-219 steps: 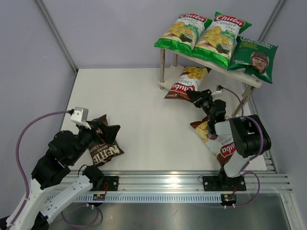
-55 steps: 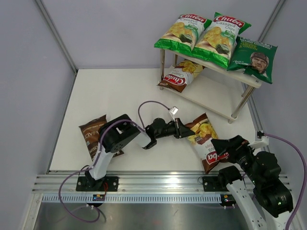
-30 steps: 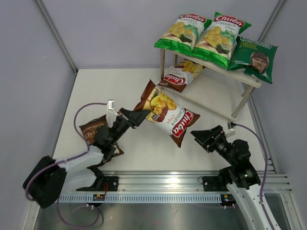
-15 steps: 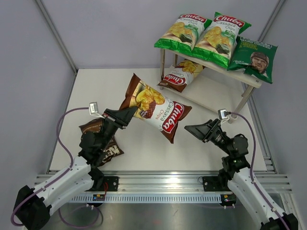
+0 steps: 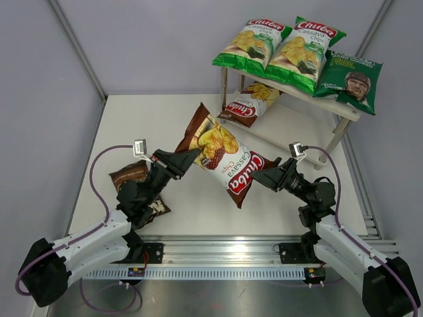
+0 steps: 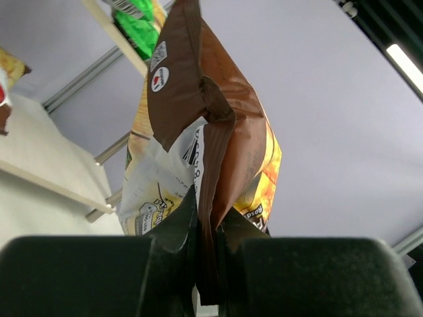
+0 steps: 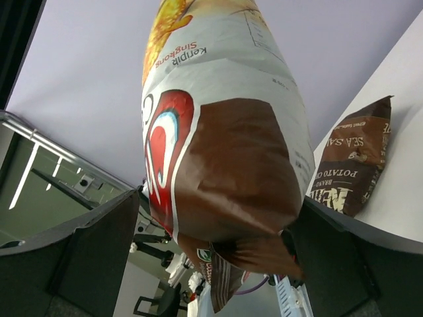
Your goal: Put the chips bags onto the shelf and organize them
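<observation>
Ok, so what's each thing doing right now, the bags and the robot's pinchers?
Red-brown bag: in the air, held by one end.
Left gripper: shut on it.
Right gripper: open, around its other end.
Dark brown bag: lying on the table.
Three green bags: on top of the shelf.
Second red-brown bag: on its lower board.

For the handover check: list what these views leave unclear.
- Top view: the left arm covers part of the Kettle bag.
- Top view: the shelf's top board hides the far end of the lower-tier bag.
- Right wrist view: the held bag fills the open right gripper; whether its fingers touch cannot be told.
</observation>
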Robot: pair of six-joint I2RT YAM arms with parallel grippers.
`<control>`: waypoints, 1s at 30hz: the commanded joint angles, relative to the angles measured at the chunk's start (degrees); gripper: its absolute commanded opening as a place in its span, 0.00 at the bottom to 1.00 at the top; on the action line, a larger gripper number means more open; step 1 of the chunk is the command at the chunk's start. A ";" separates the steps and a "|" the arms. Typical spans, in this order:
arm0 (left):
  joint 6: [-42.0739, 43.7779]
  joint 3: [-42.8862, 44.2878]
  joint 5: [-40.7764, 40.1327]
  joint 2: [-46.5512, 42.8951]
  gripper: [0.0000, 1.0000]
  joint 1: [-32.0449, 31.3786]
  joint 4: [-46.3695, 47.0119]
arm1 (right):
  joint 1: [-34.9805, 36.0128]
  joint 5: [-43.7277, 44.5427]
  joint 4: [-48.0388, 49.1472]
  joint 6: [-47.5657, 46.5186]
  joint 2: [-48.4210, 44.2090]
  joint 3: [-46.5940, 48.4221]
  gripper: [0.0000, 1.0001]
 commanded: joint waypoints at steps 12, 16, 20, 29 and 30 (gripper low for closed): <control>-6.91 2.95 3.90 9.40 0.00 -3.94 16.75 | 4.37 4.99 1.00 -9.16 1.72 4.27 0.99; -7.44 3.39 4.43 9.75 0.00 -4.03 15.08 | 4.37 6.14 -3.68 -12.52 -1.62 4.54 0.85; -5.78 4.62 4.35 9.84 0.25 -4.03 9.64 | 4.46 5.00 -2.27 -13.75 -2.41 4.45 0.53; 9.33 13.05 -6.88 3.70 0.99 -4.03 -25.76 | 4.46 11.05 -7.71 -11.30 -4.79 1.20 0.27; 11.61 13.58 -8.38 2.90 0.99 -3.95 -31.18 | 4.46 11.93 -8.41 -10.60 -5.40 0.50 0.27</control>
